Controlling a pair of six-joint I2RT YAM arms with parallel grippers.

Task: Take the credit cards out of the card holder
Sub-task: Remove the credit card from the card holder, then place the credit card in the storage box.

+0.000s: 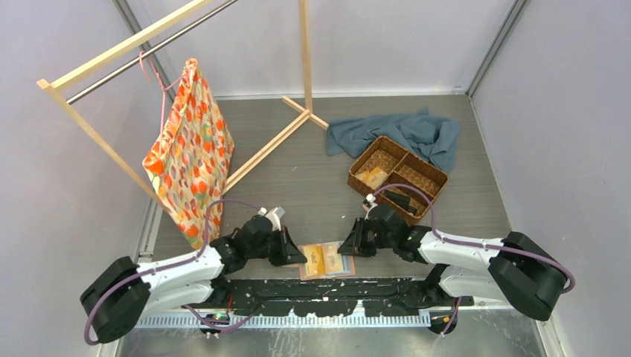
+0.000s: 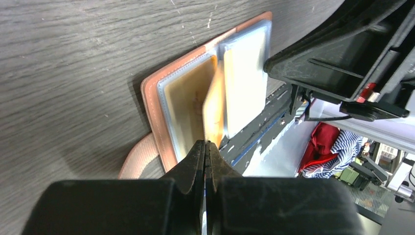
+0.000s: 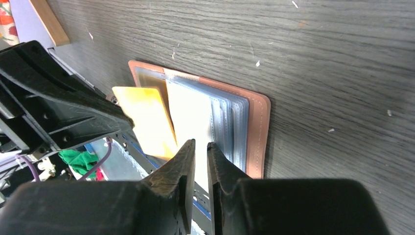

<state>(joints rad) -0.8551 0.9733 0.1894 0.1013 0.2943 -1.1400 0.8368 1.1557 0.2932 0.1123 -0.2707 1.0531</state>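
The salmon-pink card holder (image 1: 326,260) lies open at the table's near edge, clear sleeves up; it also shows in the left wrist view (image 2: 151,103) and the right wrist view (image 3: 254,127). My left gripper (image 1: 300,258) (image 2: 205,143) is shut on the edge of a tan-gold credit card (image 2: 214,110) (image 3: 144,120), which stands tilted up out of the holder's middle. A pale card (image 2: 243,73) (image 3: 188,112) lies in the right half's sleeve. My right gripper (image 1: 344,249) (image 3: 199,143) is just above that pale card, its jaws a narrow gap apart and holding nothing.
A brown woven basket (image 1: 431,172) at the right back holds a tan card (image 1: 372,177) and a black one (image 1: 398,201). A blue-grey cloth (image 1: 402,134) lies behind it. A wooden rack (image 1: 268,149) with a floral bag (image 1: 190,156) stands at the left.
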